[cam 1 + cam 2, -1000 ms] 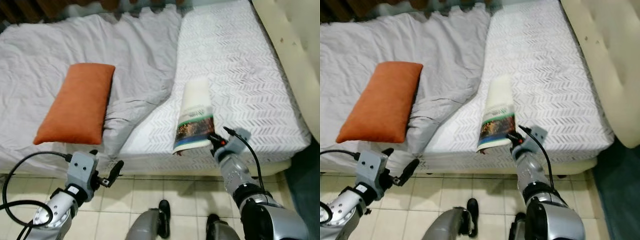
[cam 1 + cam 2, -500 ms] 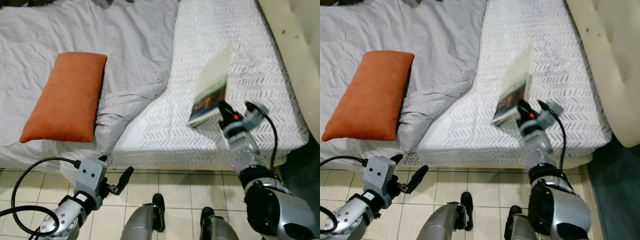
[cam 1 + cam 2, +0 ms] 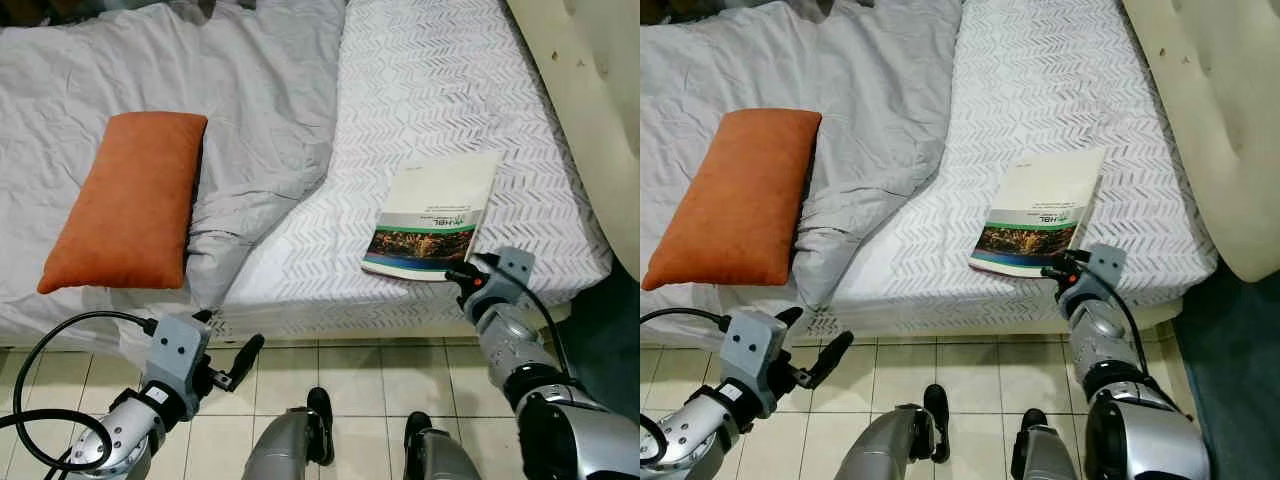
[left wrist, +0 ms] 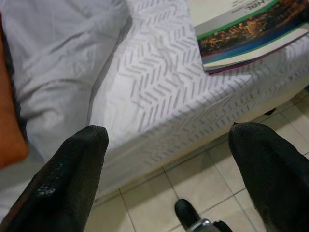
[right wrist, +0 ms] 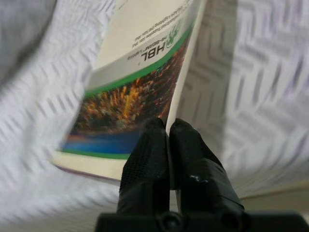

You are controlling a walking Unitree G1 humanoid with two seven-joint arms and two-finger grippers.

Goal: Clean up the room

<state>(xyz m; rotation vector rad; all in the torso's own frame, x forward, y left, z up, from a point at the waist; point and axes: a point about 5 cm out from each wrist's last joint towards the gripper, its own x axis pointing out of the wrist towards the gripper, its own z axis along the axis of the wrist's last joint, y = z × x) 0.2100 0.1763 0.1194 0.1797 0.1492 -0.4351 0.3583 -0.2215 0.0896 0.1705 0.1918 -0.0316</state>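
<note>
Book (image 3: 432,216) marked "HBL" lies on bed (image 3: 450,90), right pincer (image 5: 169,140) clamped on its corner.

Cream-covered book (image 3: 434,212) with a green stripe and a city-lights photo along its lower edge, lying flat and closed on the patterned white sheet of the bed (image 3: 440,80), near the mattress's front edge, slightly angled

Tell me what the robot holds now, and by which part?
The right gripper pinches the book at its near corner; the left gripper is open and holds nothing.
</note>
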